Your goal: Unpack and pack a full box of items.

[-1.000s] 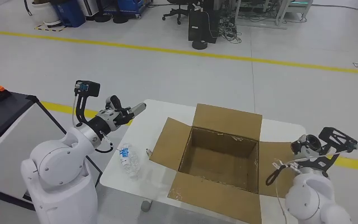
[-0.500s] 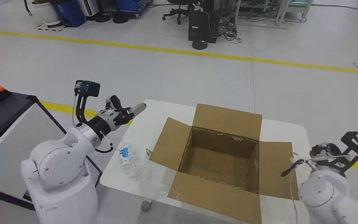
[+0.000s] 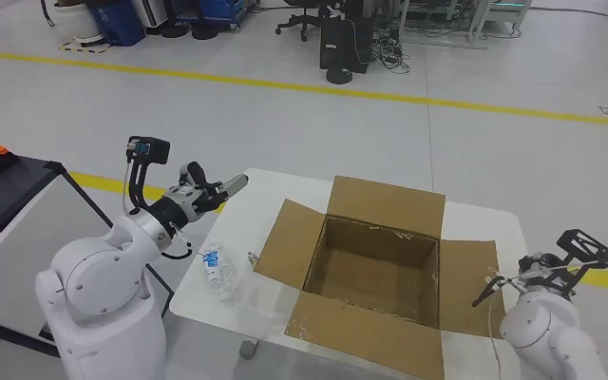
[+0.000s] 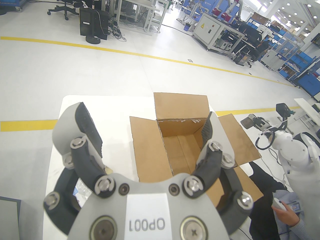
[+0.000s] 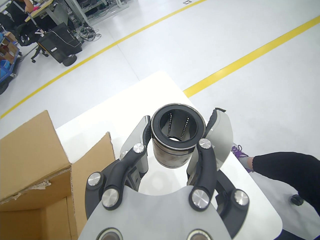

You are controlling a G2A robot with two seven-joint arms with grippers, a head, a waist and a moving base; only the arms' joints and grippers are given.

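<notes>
Black bearing [image 5: 172, 152] clamped in right fingers [image 5: 221, 131], bore facing wrist (axis roughly upright); left fingers [image 4: 86, 126] wide.

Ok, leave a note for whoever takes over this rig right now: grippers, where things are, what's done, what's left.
Left gripper: open, empty, at the white table's left edge.
Right gripper: shut on a black-and-steel cylindrical bearing, above the table's right end beside the brown cardboard box.
Box: mid-table, flaps open, inside looks bare.
Clear plastic bottle: lying on the table left of the box.
Done: unpacking, apparently. Left: probably packing bearing and bottle back in.
</notes>
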